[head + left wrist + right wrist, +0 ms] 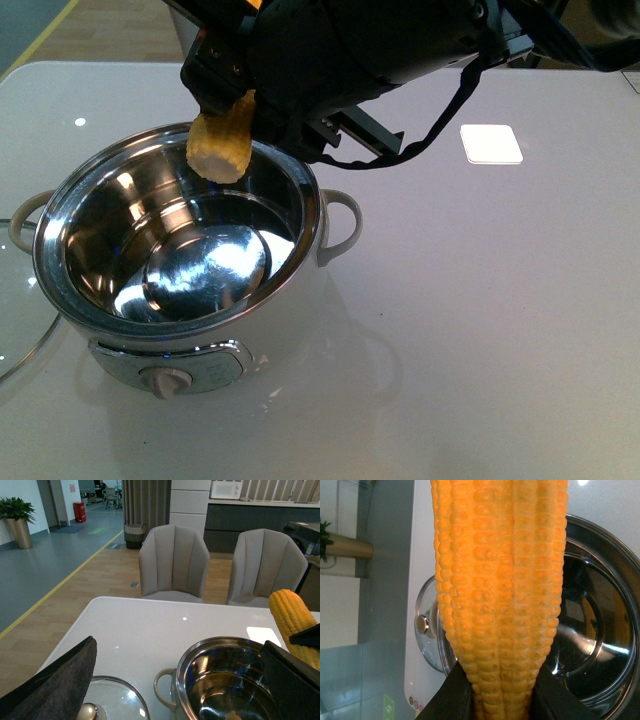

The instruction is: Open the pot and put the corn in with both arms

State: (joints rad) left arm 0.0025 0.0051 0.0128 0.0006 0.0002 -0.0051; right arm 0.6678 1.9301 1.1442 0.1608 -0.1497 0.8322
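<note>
Right gripper (228,100): the jaws are pressed onto the middle of the corn (222,145). The right wrist view shows a black finger (451,697) on each side of the cob, tight against the kernels. The cob hangs one end down, slightly tilted, over the far side of the pot's opening. It is raised above the rim and touches only the gripper.

Pot (312,215): stands uncovered on the table (480,330), toward the front-left corner, with its knob facing the front edge. The steel bowl holds nothing.

Lid (15,340): lies flat at the left edge, just beside the pot. Contact with the pot cannot be determined.

Left gripper (179,647): not seen in the front view. In its own wrist view the fingers (65,680) are spread wide and hold nothing, and they hang above the lid and the pot's left handle.

White pad (491,143): lies toward the far-right corner, well apart from the pot.
</note>
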